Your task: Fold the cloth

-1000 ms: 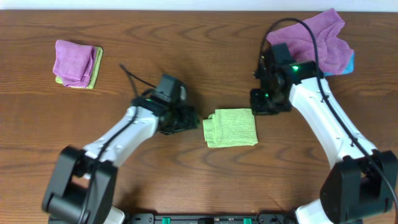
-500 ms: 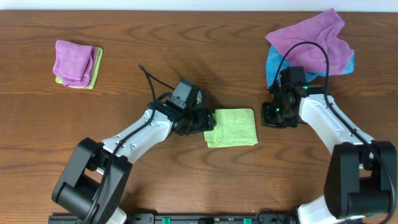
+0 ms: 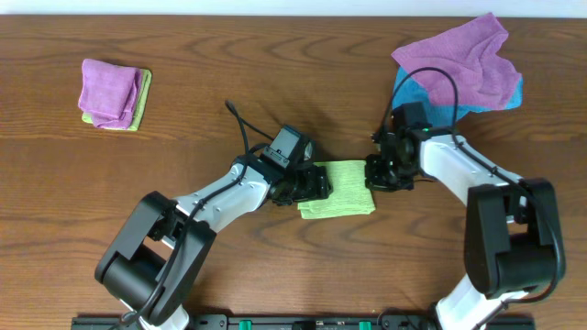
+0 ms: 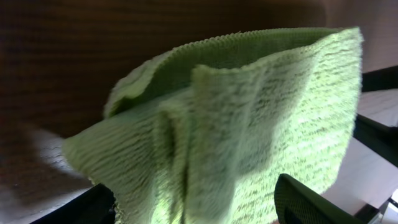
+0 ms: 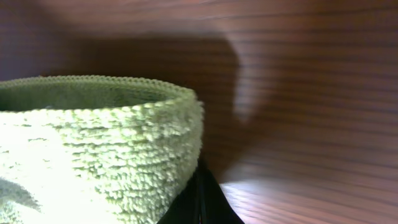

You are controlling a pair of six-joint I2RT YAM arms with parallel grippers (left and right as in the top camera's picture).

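Item: the cloth (image 3: 339, 189), light yellow-green, already folded to a small thick pad.
Location: centre of the overhead frame, on the table (image 3: 275, 73), between the two arms.
Left gripper (image 3: 310, 183): at the cloth's left edge. In the left wrist view, dark fingers (image 4: 311, 202) show at the lower corners with the layered cloth bulging up between them. They are still open, not yet pinching.
Right gripper (image 3: 378, 172): at the cloth's upper right corner. In the right wrist view, a rounded folded edge of cloth rises just above and left of a dark finger (image 5: 200, 200). It is shut, with no cloth in its grip.
Cloth relative to fingers: the left edge lies inside the left fingers' span. The right corner is touching or just beside the right fingers.
Risk, layers: a pinch that catches only the top layers could peel the pad open, since several loose layers show at the left edge.
Risk, drag: with both arms crowding opposite sides, uneven pulls could skew or bunch the fold.
Risk, contact: the grippers are near each other across the small pad, so a further inward move could bring them together.
Other stock: purple cloth (image 3: 459, 55) over a blue cloth (image 3: 404, 93), upper right; folded pile (image 3: 112, 92), upper left, all well apart.
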